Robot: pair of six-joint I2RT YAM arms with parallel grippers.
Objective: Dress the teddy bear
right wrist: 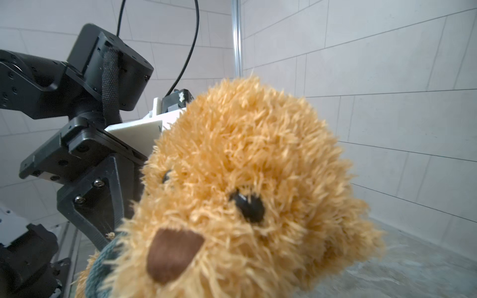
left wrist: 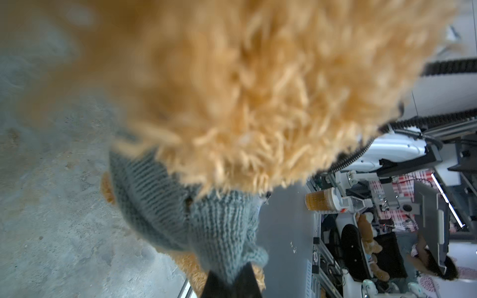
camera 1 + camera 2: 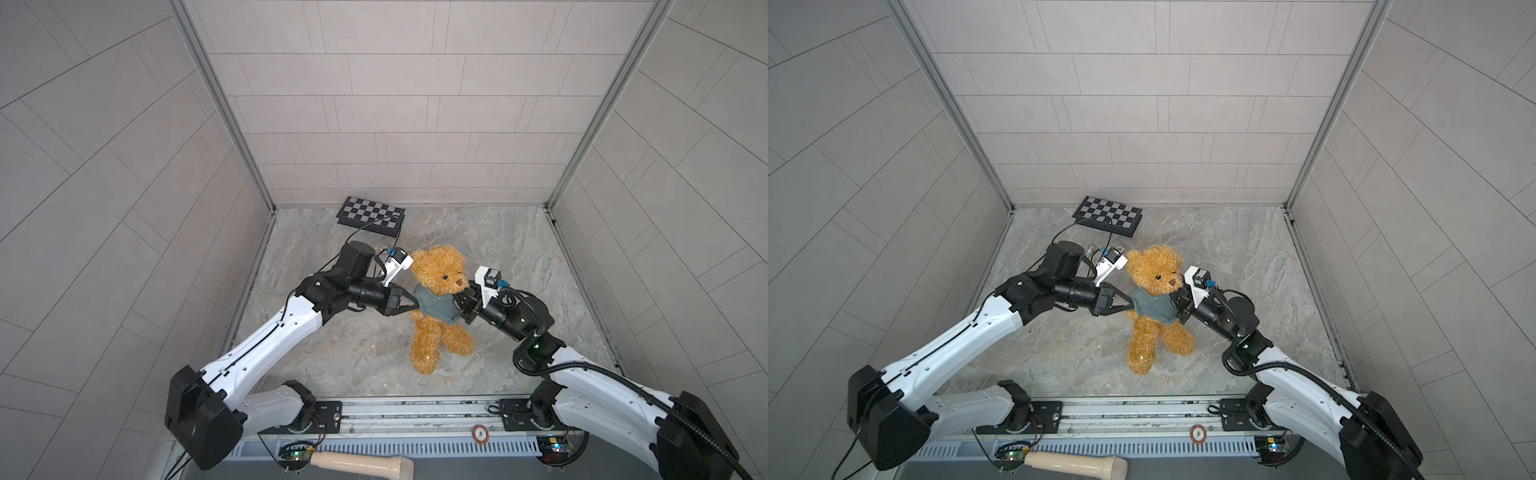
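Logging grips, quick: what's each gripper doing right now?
Left gripper: closed on the sweater sleeve.
Right gripper: at the sweater, cannot tell.

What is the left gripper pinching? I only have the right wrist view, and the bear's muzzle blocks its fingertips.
Observer: The left wrist view shows the left gripper shut on a fold of the grey-green knitted sweater.
Operator: Is that sweater on the bear's body?
Observer: Yes. In both top views it covers the torso of the teddy bear, and the legs are bare.
Operator: And my right gripper?
Observer: In a top view the right gripper sits against the sweater's opposite side. Its fingertips are hidden, so I cannot tell whether it grips.
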